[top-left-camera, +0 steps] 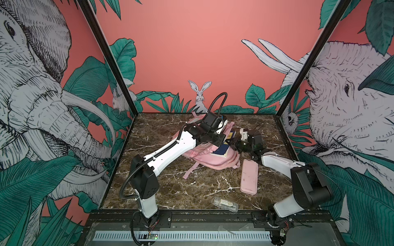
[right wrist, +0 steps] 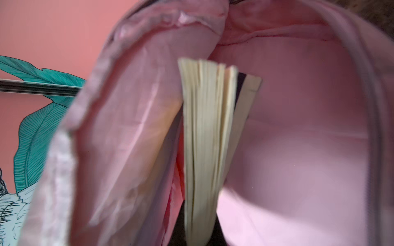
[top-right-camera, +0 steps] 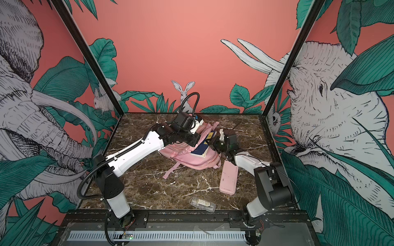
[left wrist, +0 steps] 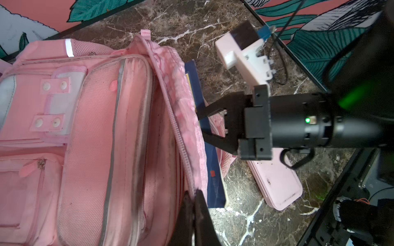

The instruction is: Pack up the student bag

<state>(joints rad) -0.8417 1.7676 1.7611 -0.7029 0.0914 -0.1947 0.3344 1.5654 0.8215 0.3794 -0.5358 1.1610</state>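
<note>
Left gripper (left wrist: pixel 193 192) pinches the student bag (left wrist: pixel 89 132) at its rim; right gripper (left wrist: pixel 201 123) clamps the blue book (left wrist: pixel 215 187) — long axis along that rim.

Coral walls (top-left-camera: pixel 191 53) with elephants (top-left-camera: pixel 32 85), a rabbit (top-left-camera: pixel 200 93) and leaves (top-left-camera: pixel 123 57) surround a brown marble tabletop (top-left-camera: pixel 170 187).

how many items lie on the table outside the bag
2: pencil case right of the bag, clear box near the table's front edge. The book is partly in the bag. Others may be hidden.
</note>
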